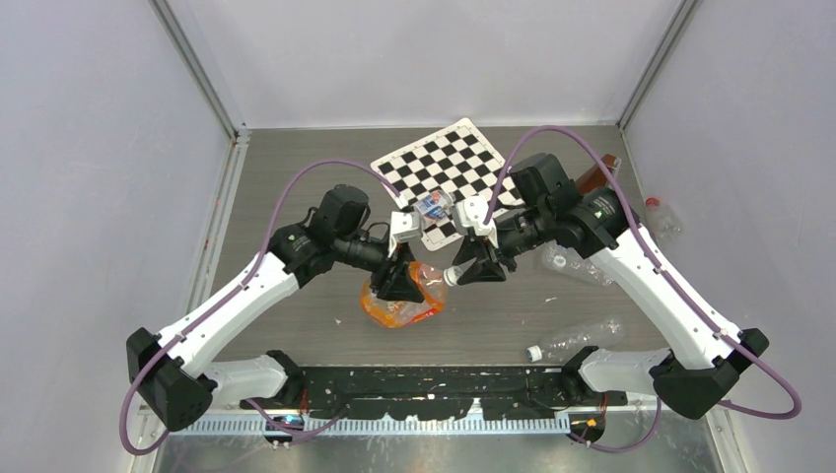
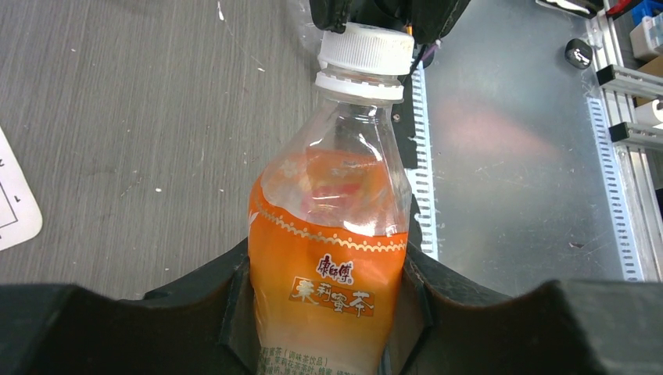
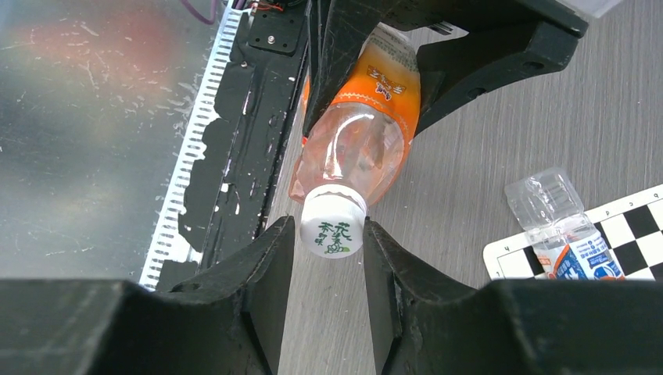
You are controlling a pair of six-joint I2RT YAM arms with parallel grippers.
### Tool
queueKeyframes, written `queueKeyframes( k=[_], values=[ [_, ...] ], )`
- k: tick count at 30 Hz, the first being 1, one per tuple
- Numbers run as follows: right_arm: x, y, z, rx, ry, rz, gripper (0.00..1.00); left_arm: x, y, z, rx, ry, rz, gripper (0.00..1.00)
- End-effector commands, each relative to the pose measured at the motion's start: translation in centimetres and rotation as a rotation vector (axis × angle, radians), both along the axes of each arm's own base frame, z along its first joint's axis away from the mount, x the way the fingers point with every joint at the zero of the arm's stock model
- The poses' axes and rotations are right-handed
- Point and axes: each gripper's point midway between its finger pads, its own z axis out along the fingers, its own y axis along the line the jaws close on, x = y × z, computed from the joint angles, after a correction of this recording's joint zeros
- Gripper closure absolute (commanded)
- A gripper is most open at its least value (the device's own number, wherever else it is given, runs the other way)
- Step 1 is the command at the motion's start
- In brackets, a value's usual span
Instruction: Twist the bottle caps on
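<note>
My left gripper (image 1: 399, 281) is shut on an orange-labelled clear bottle (image 1: 402, 307), holding its body (image 2: 332, 258) between both fingers, neck pointing toward my right gripper. A white bottle cap (image 2: 366, 48) sits on the bottle's neck. My right gripper (image 1: 463, 274) has its fingertips open on either side of that cap (image 3: 333, 226), which carries green print. In the right wrist view the bottle (image 3: 356, 141) runs back from the cap into the left gripper's black fingers (image 3: 469, 55).
A checkerboard sheet (image 1: 449, 172) lies at the back with a small blue-labelled bottle (image 1: 432, 205) on it, also in the right wrist view (image 3: 563, 226). Clear bottles (image 1: 577, 340) lie on the right. A brown bottle (image 1: 596, 172) lies far right. The black rail (image 1: 444, 379) runs along the near edge.
</note>
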Motion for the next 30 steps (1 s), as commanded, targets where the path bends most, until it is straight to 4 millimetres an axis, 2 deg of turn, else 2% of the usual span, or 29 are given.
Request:
queueKeyframes(
  k=[1, 7, 9, 11, 14, 16, 18, 19, 20, 21, 22, 23, 24, 28, 30],
  values=[
    [-0.3, 0.4, 0.9, 0.021, -0.022, 0.033, 0.57, 0.8, -1.0, 3.1, -0.090, -0.048, 0.002, 1.00],
    [-0.3, 0.3, 0.4, 0.003, -0.020, 0.032, 0.56, 1.1, -1.3, 3.2, -0.101, -0.040, 0.014, 1.00],
    [-0.3, 0.2, 0.2, -0.006, -0.015, 0.027, 0.60, 1.1, -1.4, 3.3, -0.107, -0.039, 0.018, 1.00],
    [-0.2, 0.2, 0.1, -0.014, -0.004, 0.018, 0.68, 1.2, -1.4, 3.4, -0.111, -0.041, 0.022, 1.00],
    [0.1, 0.4, 0.1, -0.016, 0.024, -0.011, 0.87, 1.6, -1.3, 3.2, -0.105, -0.060, 0.044, 1.00],
    [0.6, 0.9, 0.3, -0.008, 0.071, -0.066, 0.97, 2.5, -1.2, 3.2, -0.101, -0.098, 0.093, 1.00],
    [1.1, 1.5, -0.1, -0.016, 0.206, -0.191, 0.99, 3.9, -1.0, 3.7, -0.115, -0.165, 0.168, 1.00],
    [1.9, 1.5, -0.4, -0.024, 0.231, -0.258, 0.99, 4.6, -0.9, 4.1, -0.132, -0.204, 0.214, 1.00],
    [2.4, 2.1, -0.3, -0.004, 0.340, -0.360, 0.99, 5.3, -1.0, 4.8, -0.162, -0.253, 0.259, 1.00],
    [3.5, 2.2, -0.6, -0.001, 0.349, -0.438, 0.99, 6.1, -0.8, 5.4, -0.192, -0.298, 0.312, 1.00],
    [4.1, 2.6, -0.7, 0.020, 0.434, -0.525, 0.99, 6.6, -0.9, 6.0, -0.232, -0.349, 0.357, 1.00],
    [5.4, 2.8, -0.6, 0.046, 0.438, -0.600, 0.99, 7.3, -0.9, 7.9, -0.306, -0.427, 0.420, 1.00],
    [6.0, 2.8, -1.4, 0.041, 0.527, -0.707, 0.99, 7.7, -0.7, 8.5, -0.343, -0.466, 0.475, 1.00],
    [8.2, 2.9, -2.7, 0.078, 0.737, -0.989, 0.99, 8.0, -0.7, 9.2, -0.407, -0.618, 0.571, 1.00],
    [8.8, 2.6, -2.6, 0.105, 0.766, -1.054, 0.99, 7.9, -0.9, 8.7, -0.373, -0.694, 0.584, 1.00]
  ],
)
